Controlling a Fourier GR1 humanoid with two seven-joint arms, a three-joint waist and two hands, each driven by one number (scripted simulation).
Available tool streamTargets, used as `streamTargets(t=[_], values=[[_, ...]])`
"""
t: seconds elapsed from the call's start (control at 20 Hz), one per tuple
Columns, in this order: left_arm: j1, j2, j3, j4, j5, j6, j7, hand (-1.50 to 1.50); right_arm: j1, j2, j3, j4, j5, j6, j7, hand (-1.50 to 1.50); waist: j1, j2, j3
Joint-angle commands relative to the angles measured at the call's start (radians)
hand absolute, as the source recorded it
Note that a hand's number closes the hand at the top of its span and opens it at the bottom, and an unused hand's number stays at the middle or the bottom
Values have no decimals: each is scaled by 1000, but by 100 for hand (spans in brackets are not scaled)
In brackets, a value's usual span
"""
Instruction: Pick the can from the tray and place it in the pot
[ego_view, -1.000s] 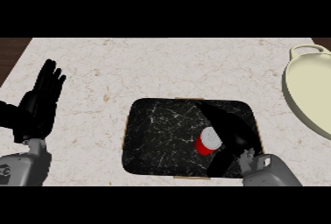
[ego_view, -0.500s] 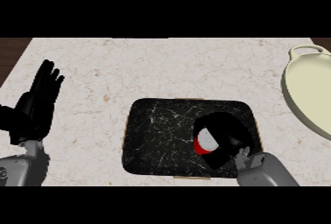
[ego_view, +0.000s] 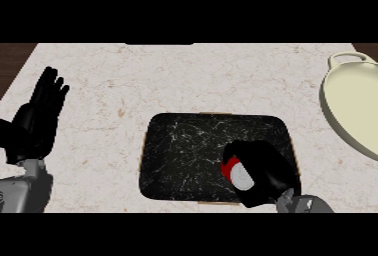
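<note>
Right hand (ego_view: 260, 172) curls around the red-and-white can (ego_view: 236, 171) over the black tray (ego_view: 184, 150); left hand (ego_view: 37, 120) rests open, fingers straight.

One black tray (ego_view: 199, 150) sits at lower centre on the bench (ego_view: 184, 75). One red can (ego_view: 238, 172) lies at the lower right. One cream pot (ego_view: 354, 105) is at the right edge. Two hands: left (ego_view: 37, 122), right (ego_view: 262, 172).
</note>
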Motion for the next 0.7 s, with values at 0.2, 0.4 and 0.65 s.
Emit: streamTargets(t=[0.2,0.4,0.65], values=[[18,-2,22,-28,10,-20,11,0,248,-91,22,-300,34,26,14,150,-3,9,4],[-4,-22,4,6,-19,14,0,0,293,-30,-54,-453,27,-123,44,150,-26,4,4],[-14,-31,-8,28,-28,12,-11,0,246,22,-182,-584,57,-229,95,150,-26,7,4]])
